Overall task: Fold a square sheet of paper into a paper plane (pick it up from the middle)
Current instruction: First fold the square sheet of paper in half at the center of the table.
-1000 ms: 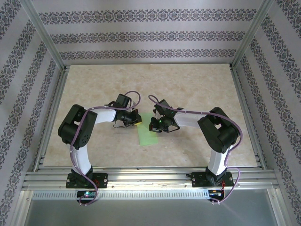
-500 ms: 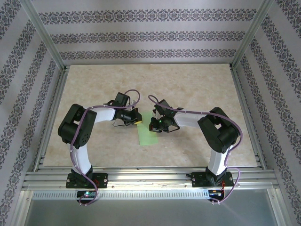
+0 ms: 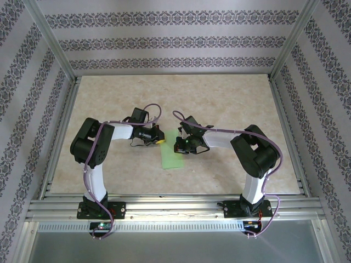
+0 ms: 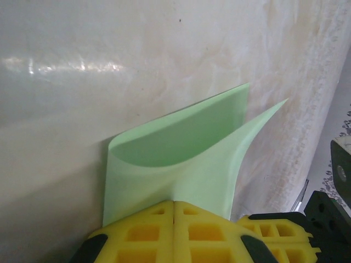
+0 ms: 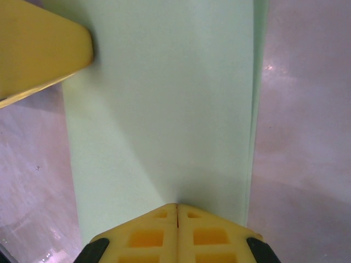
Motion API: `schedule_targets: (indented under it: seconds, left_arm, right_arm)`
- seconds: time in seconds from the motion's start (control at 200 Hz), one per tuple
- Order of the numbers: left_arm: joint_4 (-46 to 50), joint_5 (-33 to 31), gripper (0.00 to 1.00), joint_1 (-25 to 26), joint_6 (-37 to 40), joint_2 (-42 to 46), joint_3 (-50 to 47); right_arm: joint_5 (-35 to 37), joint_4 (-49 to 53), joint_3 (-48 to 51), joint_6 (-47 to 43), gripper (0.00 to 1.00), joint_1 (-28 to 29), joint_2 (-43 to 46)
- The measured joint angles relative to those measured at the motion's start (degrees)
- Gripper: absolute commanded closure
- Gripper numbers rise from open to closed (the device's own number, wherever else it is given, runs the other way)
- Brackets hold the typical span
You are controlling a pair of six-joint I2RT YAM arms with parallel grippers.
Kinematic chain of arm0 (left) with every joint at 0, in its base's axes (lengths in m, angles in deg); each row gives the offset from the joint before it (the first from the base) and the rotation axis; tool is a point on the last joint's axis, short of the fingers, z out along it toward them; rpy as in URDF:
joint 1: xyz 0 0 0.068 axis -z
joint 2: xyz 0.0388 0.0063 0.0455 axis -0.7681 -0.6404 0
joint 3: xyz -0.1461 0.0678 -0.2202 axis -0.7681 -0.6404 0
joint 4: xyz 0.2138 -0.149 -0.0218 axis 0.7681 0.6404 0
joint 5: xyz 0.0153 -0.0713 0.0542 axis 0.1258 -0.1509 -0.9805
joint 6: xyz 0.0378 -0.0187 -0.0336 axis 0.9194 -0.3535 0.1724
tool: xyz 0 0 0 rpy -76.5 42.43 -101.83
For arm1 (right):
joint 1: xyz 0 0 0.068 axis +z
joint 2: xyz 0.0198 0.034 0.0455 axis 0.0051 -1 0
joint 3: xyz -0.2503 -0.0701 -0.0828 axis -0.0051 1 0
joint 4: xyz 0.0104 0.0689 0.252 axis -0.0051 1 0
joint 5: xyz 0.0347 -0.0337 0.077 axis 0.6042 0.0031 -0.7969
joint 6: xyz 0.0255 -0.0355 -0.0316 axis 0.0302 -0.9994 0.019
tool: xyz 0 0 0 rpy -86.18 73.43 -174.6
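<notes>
Centrally, left pincer (image 4: 174,204) presses on the curled, folded pale green sheet of paper (image 4: 181,142); right pincer (image 5: 176,207), jaws together, tips against the same sheet on the counter (image 5: 307,137).

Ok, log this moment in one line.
square sheet of paper: folded over, on table | left gripper: shut, tips on sheet | right gripper: shut, tips on sheet

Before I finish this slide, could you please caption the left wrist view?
Shut left gripper presses on the pale green paper, curled into a loose fold.
</notes>
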Motion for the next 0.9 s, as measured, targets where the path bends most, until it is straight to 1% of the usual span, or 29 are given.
schedule_targets:
  seconds: [0.28,0.465,0.61,0.899]
  left_arm:
    - [-1.0,0.5,0.96,-1.8,-0.3,-0.2,0.1]
    - [-0.9,0.7,0.96,-1.8,-0.4,-0.3,1.8]
    - [-0.9,-0.8,0.96,-1.8,-0.4,-1.9,4.0]
    - [-1.0,-1.7,0.96,-1.8,-1.3,-2.8,4.1]
  right_arm:
    - [0.0,0.0,0.0,-0.4,1.00,0.0,0.0]
    - [0.0,0.0,0.0,-1.3,1.00,0.0,0.0]
    - [-0.1,0.2,-0.1,-1.9,1.00,0.0,0.0]
    - [-0.5,0.6,-0.1,-2.6,1.00,-0.4,0.0]
